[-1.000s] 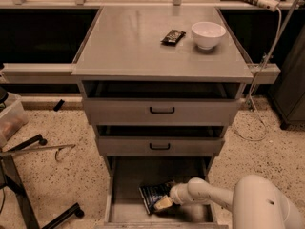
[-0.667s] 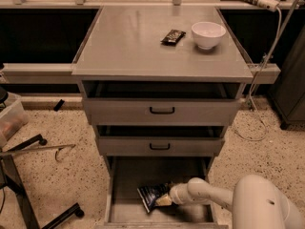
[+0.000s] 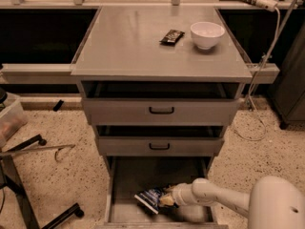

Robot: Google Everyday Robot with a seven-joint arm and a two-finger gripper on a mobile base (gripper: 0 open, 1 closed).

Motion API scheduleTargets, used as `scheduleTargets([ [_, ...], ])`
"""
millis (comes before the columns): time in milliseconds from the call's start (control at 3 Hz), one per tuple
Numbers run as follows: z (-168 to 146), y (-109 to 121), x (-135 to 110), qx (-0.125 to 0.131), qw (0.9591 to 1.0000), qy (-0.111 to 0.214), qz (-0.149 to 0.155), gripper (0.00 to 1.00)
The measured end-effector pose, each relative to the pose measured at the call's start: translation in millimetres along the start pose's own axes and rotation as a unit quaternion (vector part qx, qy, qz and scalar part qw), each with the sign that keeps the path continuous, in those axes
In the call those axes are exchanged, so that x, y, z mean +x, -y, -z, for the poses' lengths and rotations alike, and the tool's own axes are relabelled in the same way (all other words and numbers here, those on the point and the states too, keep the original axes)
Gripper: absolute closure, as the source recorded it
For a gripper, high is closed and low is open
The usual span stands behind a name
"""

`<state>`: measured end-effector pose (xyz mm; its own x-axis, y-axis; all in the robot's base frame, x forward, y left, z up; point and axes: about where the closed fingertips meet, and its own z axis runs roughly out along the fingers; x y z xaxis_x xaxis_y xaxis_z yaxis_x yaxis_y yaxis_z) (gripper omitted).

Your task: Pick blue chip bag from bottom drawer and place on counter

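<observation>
No text, label, brand or number is legible. Pale lettering on the blue chip bag [image 3: 151,198] cannot be read. The gripper [image 3: 167,200] is at the bag's right edge, inside the bottom drawer [image 3: 143,175].

My jaws, down in the deep grey metal bottom drawer [image 3: 143,176], hide one end of the crinkled dark blue foil chip bag [image 3: 148,197].
</observation>
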<state>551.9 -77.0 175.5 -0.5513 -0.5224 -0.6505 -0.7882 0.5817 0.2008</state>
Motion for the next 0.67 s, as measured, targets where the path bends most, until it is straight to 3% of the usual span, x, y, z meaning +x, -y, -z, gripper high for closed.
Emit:
scheduleTargets([
  [333, 48.1, -38.8, -29.2, -0.025, 0.9993, 0.022, 0.014, 1.00],
  [667, 114.0, -87.2, -70.7, -0.040, 0.9963, 0.064, 0.041, 1.00],
])
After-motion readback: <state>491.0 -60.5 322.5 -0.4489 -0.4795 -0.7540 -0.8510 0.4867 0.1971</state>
